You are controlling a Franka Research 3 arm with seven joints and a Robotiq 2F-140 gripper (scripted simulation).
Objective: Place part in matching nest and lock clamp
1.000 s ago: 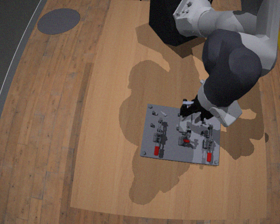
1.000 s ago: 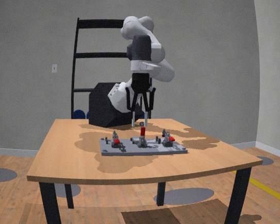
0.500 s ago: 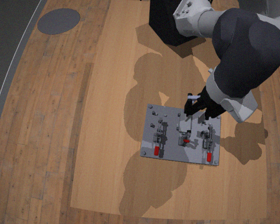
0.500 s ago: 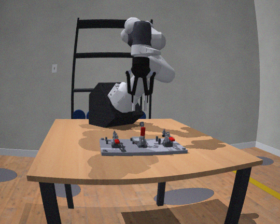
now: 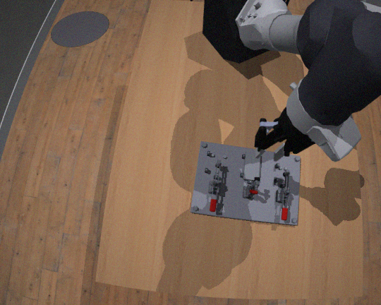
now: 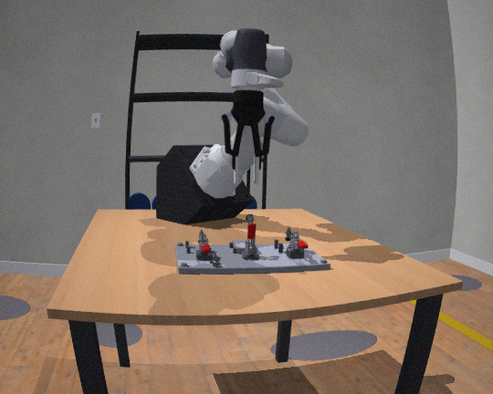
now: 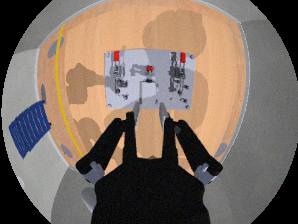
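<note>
The claw (image 5: 269,152) (image 6: 245,183) (image 7: 149,108) is a little bit open, with nothing in it, up above the gray board (image 5: 266,210) (image 6: 253,270) (image 7: 109,75). From the top, the pale block (image 5: 252,172) (image 6: 243,244) (image 7: 149,90) lies in the middle nest, at twelve o'clock from the middle red handle (image 5: 253,192) (image 6: 251,231) (image 7: 149,69), which sticks up.

Clamp bars (image 5: 254,181) too small to judge
</note>
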